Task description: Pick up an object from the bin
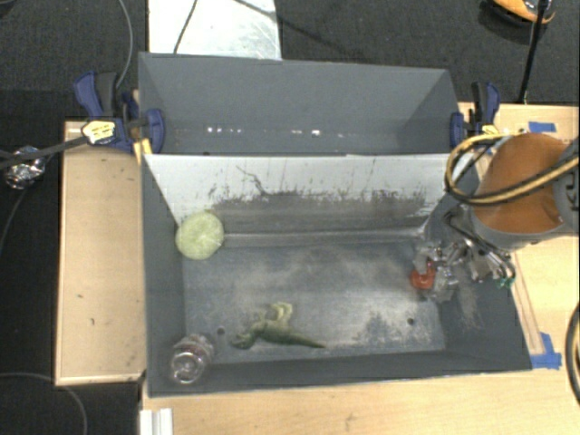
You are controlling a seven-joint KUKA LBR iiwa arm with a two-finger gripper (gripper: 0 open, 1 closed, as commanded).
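Observation:
My gripper point(441, 273) hangs low over the right end of the bin floor, close to the right wall. A small red-orange thing point(422, 279) sits tight against the gripper's left side; whether it is gripped or only touched is hidden. A green toy lizard point(275, 330) lies on the floor near the front wall, well left of the gripper.
A pale green ball point(199, 236) rests at the back left corner of the floor. A clear round cup point(189, 359) lies on its side in the front left corner. The arm with its orange cover and cables reaches in over the right rim.

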